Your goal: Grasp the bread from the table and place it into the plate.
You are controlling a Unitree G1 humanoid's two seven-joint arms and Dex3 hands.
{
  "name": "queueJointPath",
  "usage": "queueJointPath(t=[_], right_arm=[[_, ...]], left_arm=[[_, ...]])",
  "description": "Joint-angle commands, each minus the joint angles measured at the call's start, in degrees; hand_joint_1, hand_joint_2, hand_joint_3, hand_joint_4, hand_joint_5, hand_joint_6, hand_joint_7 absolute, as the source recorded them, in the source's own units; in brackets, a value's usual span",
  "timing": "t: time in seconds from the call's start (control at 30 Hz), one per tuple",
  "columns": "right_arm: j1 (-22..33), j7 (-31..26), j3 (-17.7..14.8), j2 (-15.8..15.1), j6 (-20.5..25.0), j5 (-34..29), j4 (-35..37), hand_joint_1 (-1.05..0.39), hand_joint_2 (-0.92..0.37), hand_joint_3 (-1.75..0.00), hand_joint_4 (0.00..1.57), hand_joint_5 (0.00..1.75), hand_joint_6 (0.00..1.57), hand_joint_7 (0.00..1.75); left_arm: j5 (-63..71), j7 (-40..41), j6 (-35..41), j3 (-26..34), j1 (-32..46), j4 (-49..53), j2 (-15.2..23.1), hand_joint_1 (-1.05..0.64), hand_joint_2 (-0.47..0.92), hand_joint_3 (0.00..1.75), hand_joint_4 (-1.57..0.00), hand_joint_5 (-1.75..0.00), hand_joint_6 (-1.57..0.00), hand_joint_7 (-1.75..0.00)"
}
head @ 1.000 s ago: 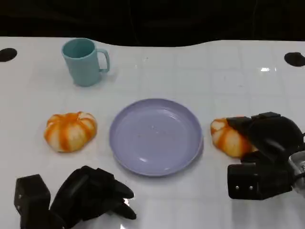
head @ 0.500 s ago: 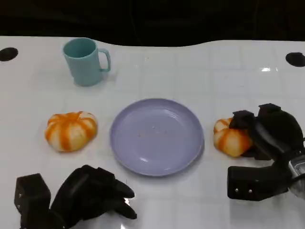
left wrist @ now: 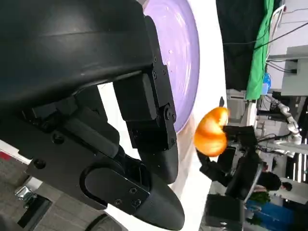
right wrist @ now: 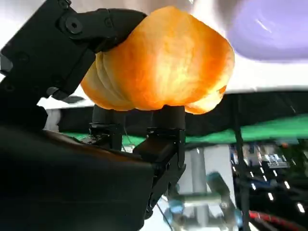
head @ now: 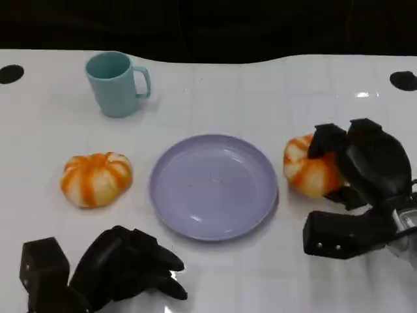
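Note:
An orange-and-white bread roll (head: pixel 306 167) is gripped by my right hand (head: pixel 365 166) just right of the lilac plate (head: pixel 214 186), lifted a little off the table. In the right wrist view the roll (right wrist: pixel 161 74) sits between black fingers (right wrist: pixel 103 24), with the plate (right wrist: pixel 274 29) beyond it. The left wrist view shows the same roll (left wrist: pixel 211 132) past the plate (left wrist: pixel 185 53). A second roll (head: pixel 96 178) lies left of the plate. My left hand (head: pixel 124 267) rests at the near left with its fingers curled in, holding nothing.
A teal mug (head: pixel 116 83) stands at the back left. Dark round holes (head: pixel 402 80) mark the table's far corners. The white table ends at a dark back edge.
My right hand has closed around the right roll and raised it slightly, shifting it a little toward the plate. The left hand has not moved.

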Motion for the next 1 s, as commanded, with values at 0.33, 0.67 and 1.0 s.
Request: queueJointPath(t=[0.33,0.67,1.0], right_arm=[[0.9,6.0,-1.3,0.4,-1.9,2.4,-13.7,-0.2,-0.35,-1.33,0.98,1.75,0.73,1.75],[-1.1,12.5,-0.7,4.7,-4.1,3.4,-15.1,-0.2,-0.27,-1.41,0.98,1.75,0.76,1.7],[-4.8,14.4,0.5,9.7,-7.9,3.5,-6.3,-0.17,-0.27,-1.38,0.97,1.75,0.75,1.7]], left_arm=[[0.2,0.8,-1.1,-0.3,0.4,0.4,0.7,-1.05,0.78,0.0,-1.56,-0.23,-1.57,0.0],[-0.3,0.4,-0.6,-0.3,0.3,0.6,0.6,-1.05,0.77,0.0,-1.56,-0.22,-1.56,0.0],[-0.1,0.4,-1.8,-0.3,0.2,1.0,0.7,-1.05,0.78,0.01,-1.56,-0.2,-1.54,0.0]])
